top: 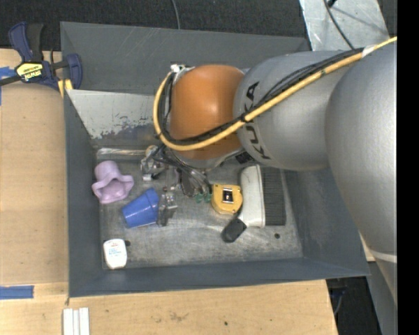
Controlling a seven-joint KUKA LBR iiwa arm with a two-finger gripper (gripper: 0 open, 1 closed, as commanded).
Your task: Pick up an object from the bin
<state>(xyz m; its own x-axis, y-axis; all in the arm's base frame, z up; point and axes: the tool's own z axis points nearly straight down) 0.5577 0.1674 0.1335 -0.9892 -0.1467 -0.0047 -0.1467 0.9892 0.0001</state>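
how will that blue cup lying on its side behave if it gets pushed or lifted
The blue cup lies on its side, so a push against its round wall would probably make it roll rather than slide. It looks like hollow plastic, so it is likely light and fairly stiff. Its smooth surface might slip in a loose grasp.

Blue plastic cup (141,210): tipped on side, laid on bin (82,222) floor left of centre, just below-right of lilac toy (110,181); hand (169,204) seen at its right end.
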